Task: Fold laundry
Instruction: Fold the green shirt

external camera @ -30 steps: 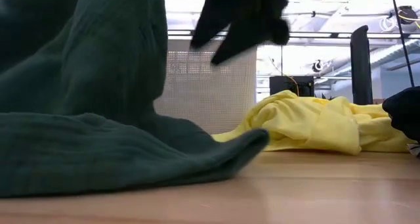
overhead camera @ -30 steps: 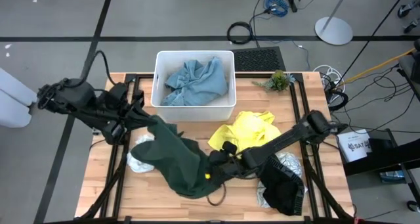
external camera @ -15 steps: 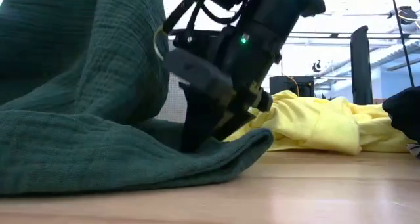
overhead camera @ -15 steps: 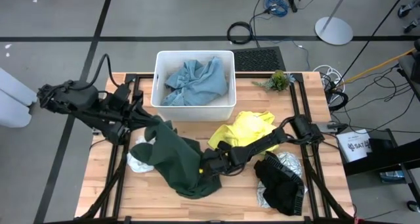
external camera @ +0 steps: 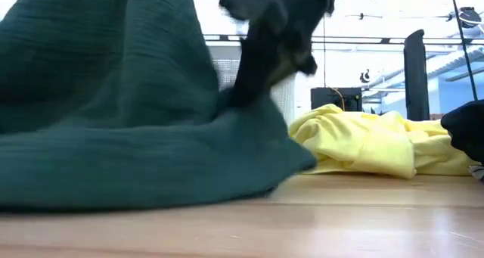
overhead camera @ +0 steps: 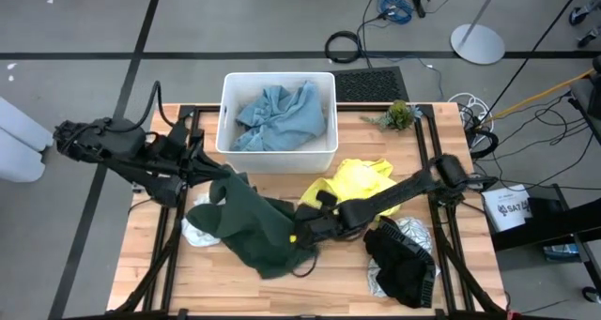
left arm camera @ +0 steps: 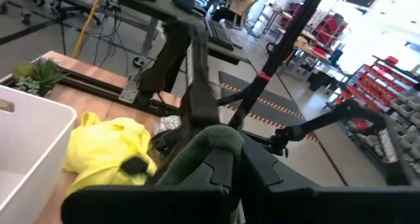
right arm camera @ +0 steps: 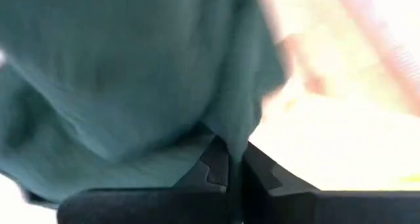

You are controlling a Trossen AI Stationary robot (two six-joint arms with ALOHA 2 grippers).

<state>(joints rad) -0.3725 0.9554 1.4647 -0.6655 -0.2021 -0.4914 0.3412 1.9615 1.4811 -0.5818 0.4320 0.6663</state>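
Nearest the front edge of the bench [overhead camera: 141,282], the dark green garment [overhead camera: 252,228] lay heaped left of centre, one end lifted off the wood. Right hand [overhead camera: 299,237] was clamped on its lower right edge, fingers together on the fabric, that corner raised. Left hand [overhead camera: 223,179] was pinched shut on the garment's upper end, holding it up at the left side. A small white cloth [overhead camera: 193,232] poked out from under the green on the left. Black garment [overhead camera: 402,267] sat at front right, on a grey-white patterned cloth [overhead camera: 414,234]. Yellow garment [overhead camera: 354,186] lay mid-bench, just behind the right hand. Farthest back, the light blue garment [overhead camera: 279,114] was bunched inside the white tub [overhead camera: 225,114].
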